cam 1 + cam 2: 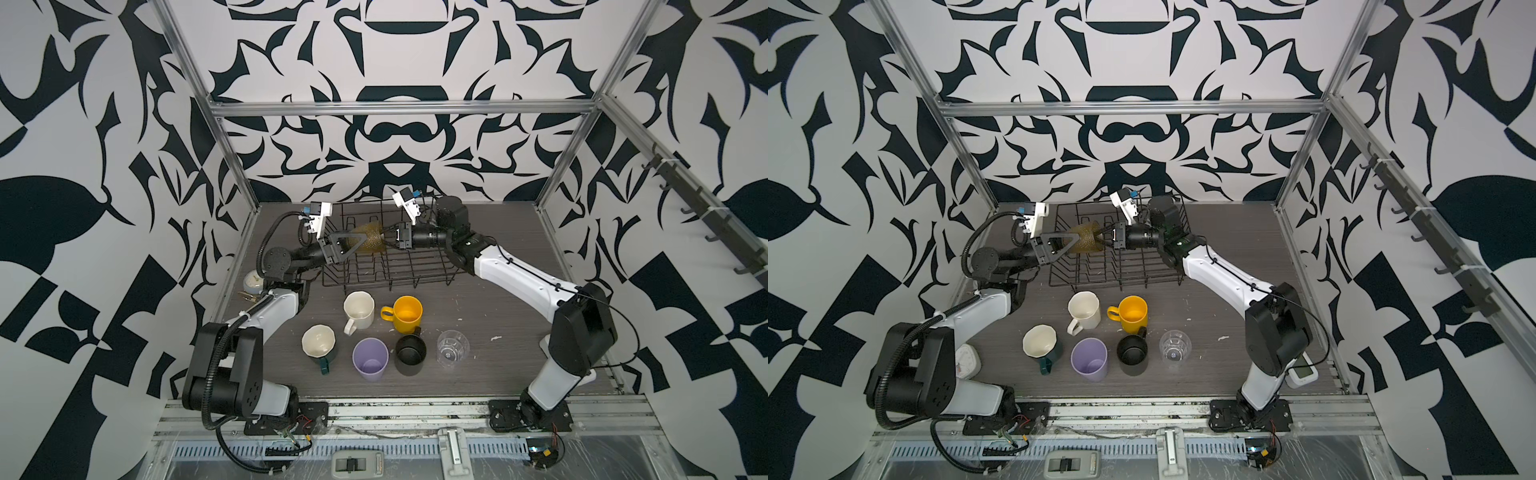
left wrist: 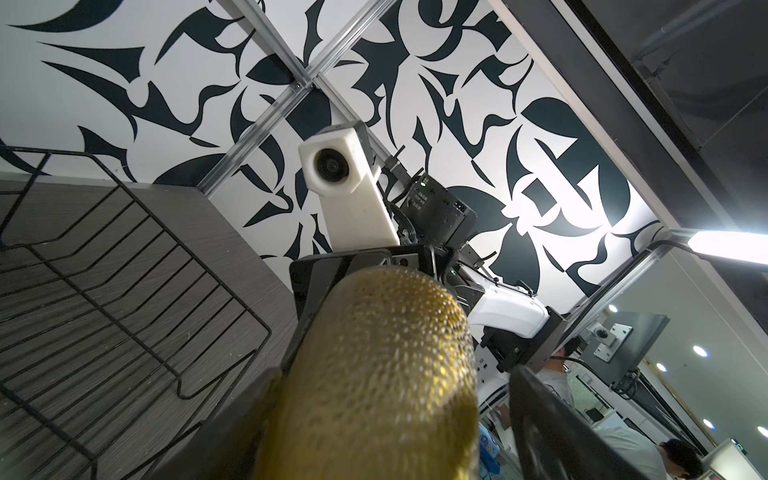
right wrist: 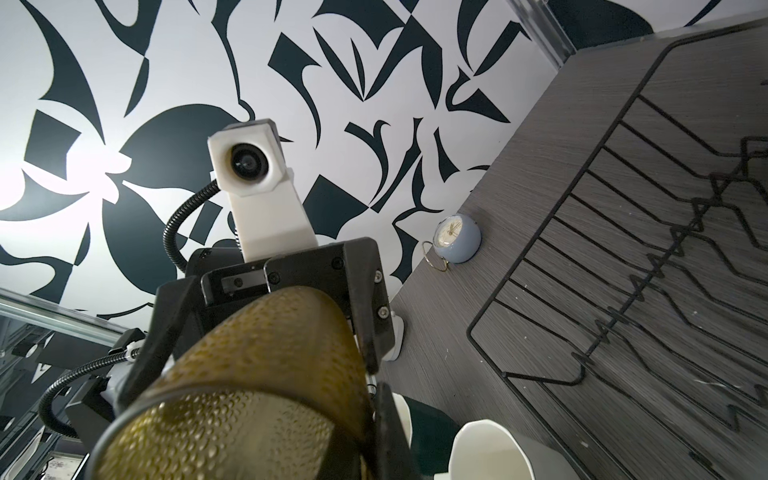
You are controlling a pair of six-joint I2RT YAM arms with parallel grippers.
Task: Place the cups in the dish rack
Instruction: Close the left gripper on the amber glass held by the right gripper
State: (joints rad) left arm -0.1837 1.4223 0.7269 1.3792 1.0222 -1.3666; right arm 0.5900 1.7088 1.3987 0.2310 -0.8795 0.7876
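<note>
Six of your seven cups stand loose on the table (image 1: 498, 332), and none is racked yet, so the job looks barely begun. Nearest you, the lilac tumbler (image 1: 370, 359), black mug (image 1: 410, 353) and clear tumbler (image 1: 452, 348) form a row, with the green mug (image 1: 318, 343) at the lilac tumbler's 9 o'clock. Behind them the cream mug (image 1: 358, 309) and yellow mug (image 1: 407, 312) stand side by side, just off the 6 o'clock edge of the rack (image 1: 415, 270), which holds nothing in both top views.

The seventh cup, the amber tumbler (image 1: 371, 237), hangs on its side above the rack's left half, mouth toward 3 o'clock. Your right gripper (image 1: 388, 241) reaches in from 3 o'clock, jaws pinched tight on the tumbler's rim. Your left gripper (image 1: 361, 241) reaches in from 9 o'clock, jaws spread wide around the base end. Its wrist view shows a gap beside one finger (image 2: 548, 424), so it appears to straddle the tumbler, not clamp it. Both forearms stretch past the cups and fold inward, wrists level and facing each other over the rack.
</note>
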